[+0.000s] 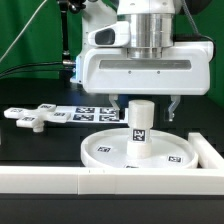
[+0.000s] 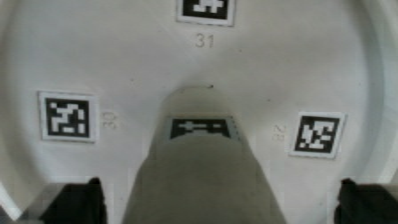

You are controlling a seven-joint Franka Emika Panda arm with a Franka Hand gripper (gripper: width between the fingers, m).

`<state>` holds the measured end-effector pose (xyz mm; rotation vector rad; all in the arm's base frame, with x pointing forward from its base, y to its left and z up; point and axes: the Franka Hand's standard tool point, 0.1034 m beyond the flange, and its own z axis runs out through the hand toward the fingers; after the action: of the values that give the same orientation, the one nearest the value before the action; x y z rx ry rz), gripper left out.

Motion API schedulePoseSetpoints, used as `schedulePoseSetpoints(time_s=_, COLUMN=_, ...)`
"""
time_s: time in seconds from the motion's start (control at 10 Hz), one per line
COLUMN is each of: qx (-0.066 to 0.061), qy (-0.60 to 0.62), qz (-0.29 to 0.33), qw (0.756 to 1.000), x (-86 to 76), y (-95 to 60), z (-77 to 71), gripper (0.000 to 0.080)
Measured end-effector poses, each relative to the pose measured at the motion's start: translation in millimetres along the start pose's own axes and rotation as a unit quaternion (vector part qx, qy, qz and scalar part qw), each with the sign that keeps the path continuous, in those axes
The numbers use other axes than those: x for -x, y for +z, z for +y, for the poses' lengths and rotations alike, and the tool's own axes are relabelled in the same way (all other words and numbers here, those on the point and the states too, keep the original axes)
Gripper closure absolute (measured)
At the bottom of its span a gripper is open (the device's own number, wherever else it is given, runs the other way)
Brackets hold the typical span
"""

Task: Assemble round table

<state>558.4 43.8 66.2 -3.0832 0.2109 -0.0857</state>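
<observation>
Currently on hand, by size.

Counter (image 1: 40, 150): black, with a white border wall (image 1: 40, 180) along its front edge.

Round disc (image 1: 100, 150): rim up, flat on the counter by the front edge, toward the corner on the exterior view's right.

Gripper (image 1: 146, 108): directly over the disc, fingers spread apart either side of the leg, clamping nothing.

Marker board (image 1: 88, 112): further back, mid-counter.

Cross-shaped piece (image 1: 30, 120): loose, near the edge on the exterior view's left, well apart from the disc.

Leg (image 1: 139, 125): upright at the disc's centre, standing free.

Status, as judged: the leg is placed, though whether it is fully seated cannot be told. The cross-shaped piece is not yet fitted onto the leg.
</observation>
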Motion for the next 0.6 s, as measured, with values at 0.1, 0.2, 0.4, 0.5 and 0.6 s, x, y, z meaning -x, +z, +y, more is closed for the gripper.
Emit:
schedulePoseSetpoints(time_s=0.1, qx=0.000, qy=-0.028, qz=0.000, qw=1.000, x=0.0, y=0.0, z=0.1, gripper=0.0151)
schedulePoseSetpoints(time_s=0.2, qx=0.000, qy=-0.054, qz=0.000, qw=0.999, x=-0.1, y=0.0, z=0.4, gripper=0.0151)
schedulePoseSetpoints(time_s=0.4, qx=0.008, qy=-0.158, qz=-0.003, qw=0.987, x=0.7, y=0.1, z=-1.2, gripper=0.0151)
schedulePoseSetpoints(time_s=0.5, qx=0.007, qy=-0.183, qz=-0.012, qw=0.983, x=2.7, y=0.3, z=-2.2, gripper=0.0151)
schedulePoseSetpoints(time_s=0.6, qx=0.009, qy=-0.241, qz=-0.020, qw=0.970, x=3.2, y=0.0, z=-2.1, gripper=0.0151)
